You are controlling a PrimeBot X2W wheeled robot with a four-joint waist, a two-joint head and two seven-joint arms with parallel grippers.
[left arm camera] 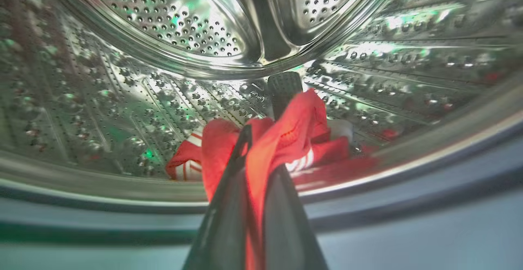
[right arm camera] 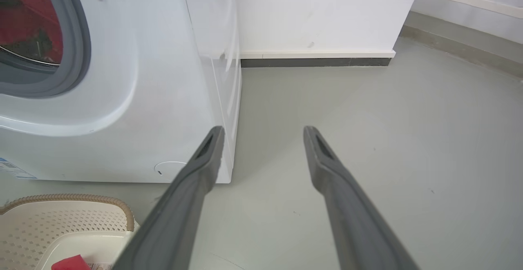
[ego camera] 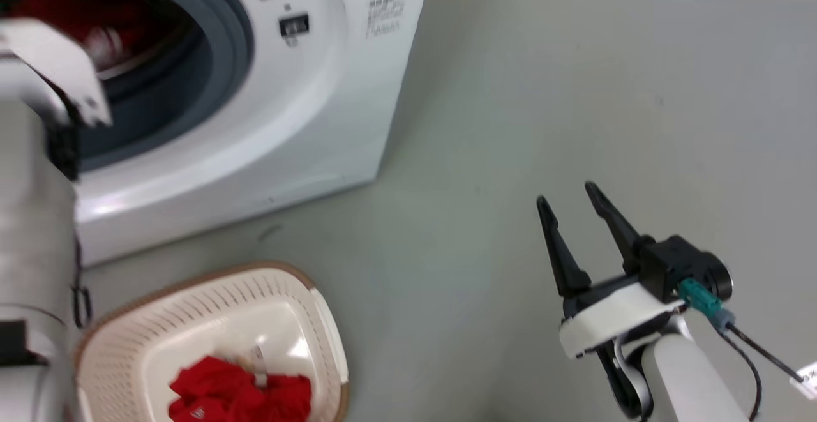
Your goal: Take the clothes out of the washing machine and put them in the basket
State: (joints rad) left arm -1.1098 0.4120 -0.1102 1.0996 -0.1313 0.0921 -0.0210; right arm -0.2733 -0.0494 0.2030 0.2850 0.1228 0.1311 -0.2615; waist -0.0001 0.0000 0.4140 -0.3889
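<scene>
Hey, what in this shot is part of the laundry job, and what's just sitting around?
Part of the job:
washer
red garment in the drum, pinched in the left claw
basket
red clothes in the basket
right claw, open and idle

Just there:
floor
wall
skirting

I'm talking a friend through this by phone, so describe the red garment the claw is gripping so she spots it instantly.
Find the white washing machine and look through its grey-rimmed porthole into the perforated steel drum. On the drum's floor, the red garment stands bunched up, pinched in the left claw. The other red piece lies loose in the cream basket.
</scene>
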